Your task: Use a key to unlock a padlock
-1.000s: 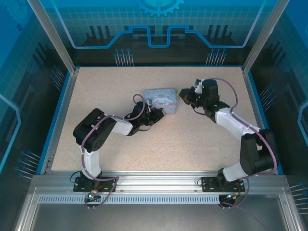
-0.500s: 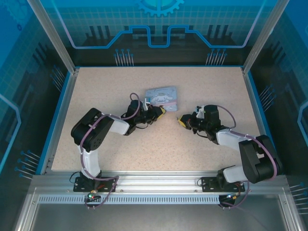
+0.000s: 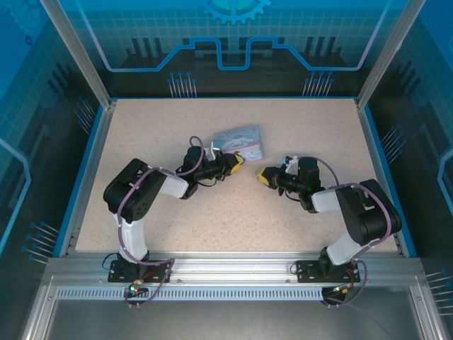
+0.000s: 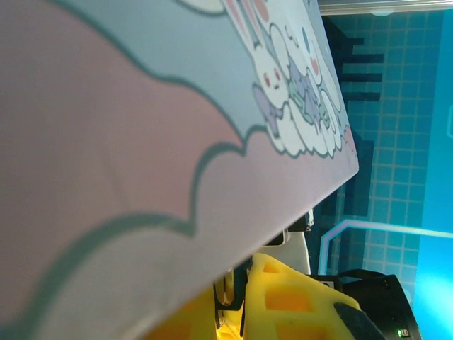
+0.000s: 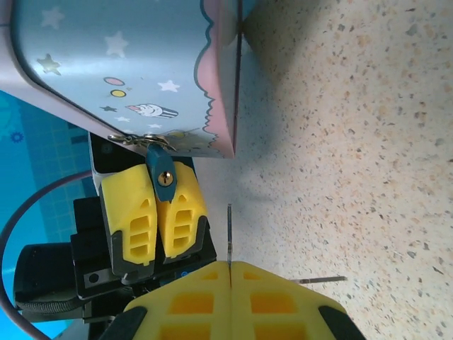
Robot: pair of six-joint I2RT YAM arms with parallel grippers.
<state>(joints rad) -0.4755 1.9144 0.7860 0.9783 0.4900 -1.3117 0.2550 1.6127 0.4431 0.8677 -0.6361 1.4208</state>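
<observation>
Right arm has swung down and away from the far side of the tin (image 3: 241, 138) over the last second, and now its right pincer (image 3: 263, 176) points straight across at the left pincer (image 3: 235, 161), the two near each other with a small gap between them. And the tin has moved too: it has turned and now sits tipped just behind the left pincer.

On to the right wrist camera. The right pincer is clenched tight, yellow fingers pressed flat together, and the key (image 5: 229, 234) sticks out from the seam between them as a thin upright sliver. Grasped, no question.

Straight ahead of that key tip is the padlock (image 5: 164, 174), small and dark, keyhole facing the key. It hangs from the latch (image 5: 148, 139) on the tin's lower edge, and the left pincer is closed on it, one yellow finger on each side of its body. Key tip and keyhole are close but apart, and the key stands a touch to the right of the keyhole.

Below and to the right of both pincers lies the speckled surface (image 5: 354, 142), with the tin's shadow thrown across it.

From the left wrist camera the tin's cartoon-printed face looms right over the pincer's yellow fingers (image 4: 283, 301); whether the padlock shows between them there I cannot tell.
</observation>
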